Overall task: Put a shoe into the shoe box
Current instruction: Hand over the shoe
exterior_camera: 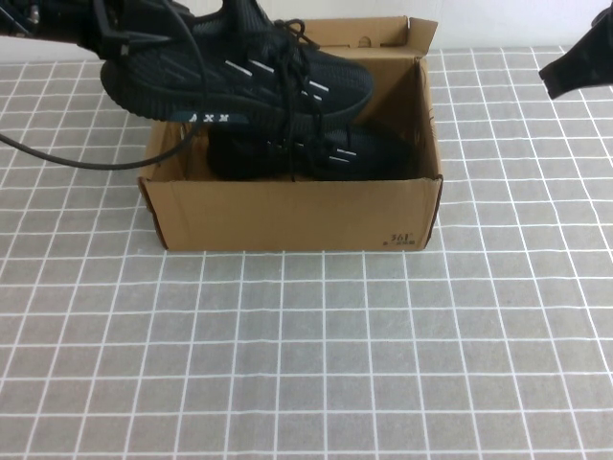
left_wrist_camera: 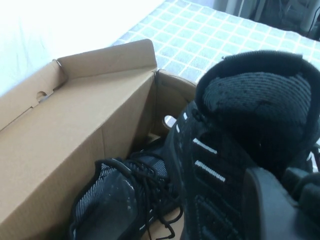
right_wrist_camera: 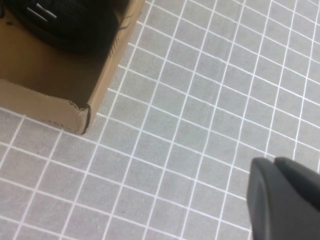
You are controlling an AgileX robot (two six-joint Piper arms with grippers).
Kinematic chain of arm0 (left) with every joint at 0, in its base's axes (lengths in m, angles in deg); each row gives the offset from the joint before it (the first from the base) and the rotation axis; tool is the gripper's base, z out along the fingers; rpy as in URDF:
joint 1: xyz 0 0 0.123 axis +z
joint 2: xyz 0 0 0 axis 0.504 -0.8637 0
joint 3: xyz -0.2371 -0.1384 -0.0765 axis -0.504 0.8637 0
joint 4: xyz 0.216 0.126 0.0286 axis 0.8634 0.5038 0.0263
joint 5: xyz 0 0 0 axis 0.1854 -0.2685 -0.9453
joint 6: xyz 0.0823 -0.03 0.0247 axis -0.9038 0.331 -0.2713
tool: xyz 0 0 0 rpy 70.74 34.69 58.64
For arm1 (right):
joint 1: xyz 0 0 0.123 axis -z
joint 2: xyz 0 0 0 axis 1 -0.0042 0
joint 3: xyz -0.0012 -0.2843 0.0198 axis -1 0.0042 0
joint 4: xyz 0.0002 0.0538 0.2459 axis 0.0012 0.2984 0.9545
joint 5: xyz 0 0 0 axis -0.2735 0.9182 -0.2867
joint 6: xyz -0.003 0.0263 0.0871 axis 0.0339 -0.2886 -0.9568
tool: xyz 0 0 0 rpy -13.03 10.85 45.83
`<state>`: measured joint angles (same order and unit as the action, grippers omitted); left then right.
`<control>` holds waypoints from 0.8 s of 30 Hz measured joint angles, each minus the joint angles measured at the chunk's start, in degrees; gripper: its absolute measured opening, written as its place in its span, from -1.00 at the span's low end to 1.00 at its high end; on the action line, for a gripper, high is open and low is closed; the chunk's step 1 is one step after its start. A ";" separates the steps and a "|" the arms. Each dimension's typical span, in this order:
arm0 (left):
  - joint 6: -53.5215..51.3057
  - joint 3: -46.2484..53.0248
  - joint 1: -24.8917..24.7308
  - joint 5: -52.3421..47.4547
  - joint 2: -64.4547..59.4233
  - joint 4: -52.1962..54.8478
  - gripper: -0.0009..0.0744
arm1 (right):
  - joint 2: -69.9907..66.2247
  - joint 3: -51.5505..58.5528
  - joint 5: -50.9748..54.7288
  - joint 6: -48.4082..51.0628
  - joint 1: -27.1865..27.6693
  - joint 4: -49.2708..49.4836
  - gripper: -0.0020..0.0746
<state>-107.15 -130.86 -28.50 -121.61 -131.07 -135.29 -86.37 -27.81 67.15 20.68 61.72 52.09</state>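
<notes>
My left gripper (exterior_camera: 113,40) is shut on the heel of a black shoe (exterior_camera: 244,81), which hangs tilted over the back left part of the open brown shoe box (exterior_camera: 287,216). In the left wrist view the held shoe (left_wrist_camera: 240,125) fills the frame beside my left gripper (left_wrist_camera: 292,192). A matching shoe (exterior_camera: 316,153) lies inside the box on its floor, and it shows again below the held one (left_wrist_camera: 115,195). My right gripper (exterior_camera: 567,69) hovers shut and holding nothing, off the box's back right corner. It sits above bare cloth in its own view (right_wrist_camera: 282,197).
A grey cloth with a white grid (exterior_camera: 306,364) covers the table. The box's flap lid (exterior_camera: 369,34) stands up at the back, with the white wall behind it. A black cable (exterior_camera: 57,158) loops left of the box.
</notes>
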 joint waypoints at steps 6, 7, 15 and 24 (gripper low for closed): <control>2.36 0.00 0.00 0.00 0.00 0.11 -0.89 | 0.00 0.00 -0.44 0.00 0.00 0.12 -0.99; 3.32 0.00 0.00 0.00 0.00 0.11 -0.89 | 0.00 0.00 -0.57 0.00 0.00 0.35 -0.99; 10.30 -0.14 -5.97 0.22 4.80 8.60 -0.89 | 0.00 0.00 -6.61 -3.19 0.00 5.43 -0.99; 24.23 -0.14 -17.95 7.63 11.19 28.35 -0.89 | -2.22 -6.53 -3.73 -3.84 0.00 8.22 -0.96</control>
<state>-82.92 -131.00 -46.45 -113.98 -119.88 -106.94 -88.59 -34.34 63.42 16.84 61.72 60.32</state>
